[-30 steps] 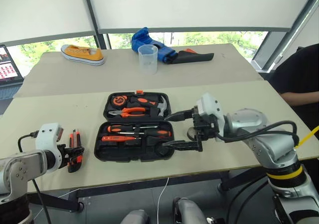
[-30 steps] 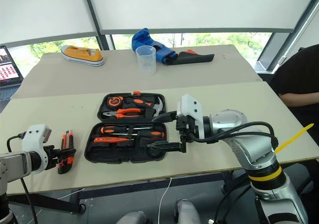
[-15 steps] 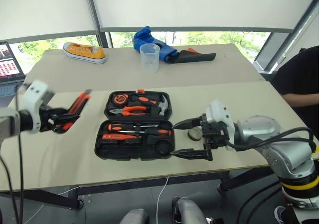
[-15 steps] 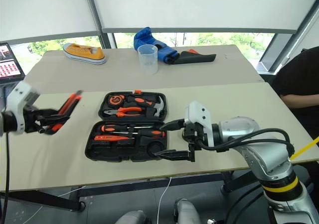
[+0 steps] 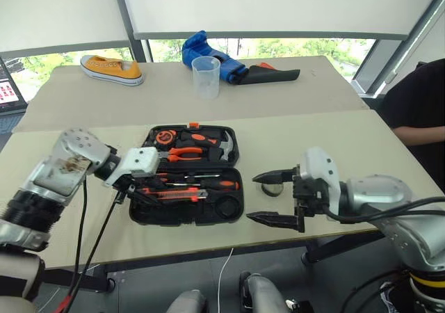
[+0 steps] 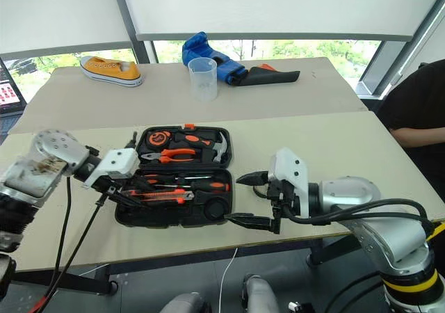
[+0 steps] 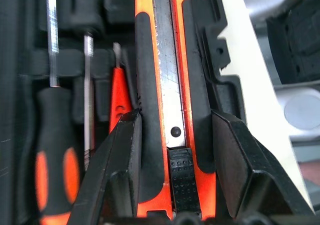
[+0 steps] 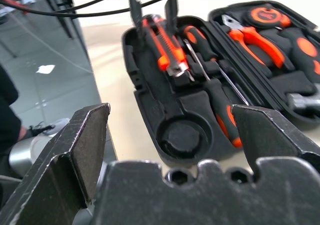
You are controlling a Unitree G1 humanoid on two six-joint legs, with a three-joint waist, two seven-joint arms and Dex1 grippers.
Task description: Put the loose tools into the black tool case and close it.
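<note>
Beige tabletop by the windows is carrying the black tool case, which is lying open near the front edge, lid flat behind the tray. Two long screwdrivers are sitting in the tray's recesses, with a slim orange one beside them. The utility knife is being held over the front of the tray by the left gripper, its fingers clamped on the knife's sides; it looks nearly placed, not yet released. The round recess is lying empty, and the small tape roll is sitting on the table just right of the case, between the widely spread fingers of the right gripper. Seating the knife, loading the roll and closing the lid appear to be remaining.
</note>
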